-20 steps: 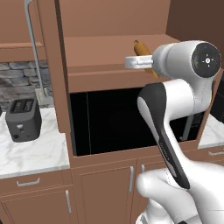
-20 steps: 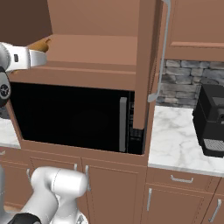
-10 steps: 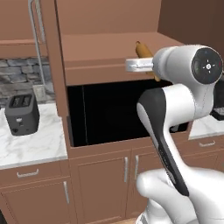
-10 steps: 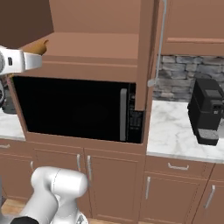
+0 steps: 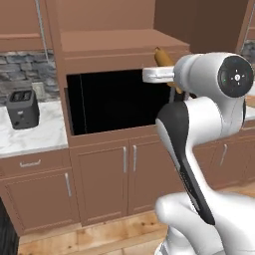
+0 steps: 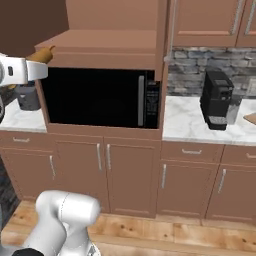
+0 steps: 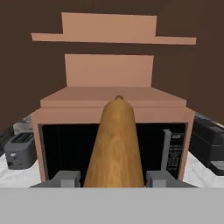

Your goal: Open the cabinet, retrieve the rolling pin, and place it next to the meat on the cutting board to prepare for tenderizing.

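Rolling pin (image 7: 114,144) pinched lengthwise in pincer (image 7: 113,178), fingers flanking it, before open cabinet (image 7: 109,70)

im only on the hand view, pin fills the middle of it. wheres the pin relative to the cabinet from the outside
Observer: In the left base view the rolling pin is outside the cabinet, held in front of its open shelf, above the microwave.
Operator: cant see my fingers properly, am i gripping it
Observer: The right base view shows the gripper closed around the pin, whose tan end pokes out past the hand.
Operator: any sign of the cutting board
Observer: A light-brown corner that may be the cutting board sits at the right edge of the right base view, on the counter beyond the coffee machine.
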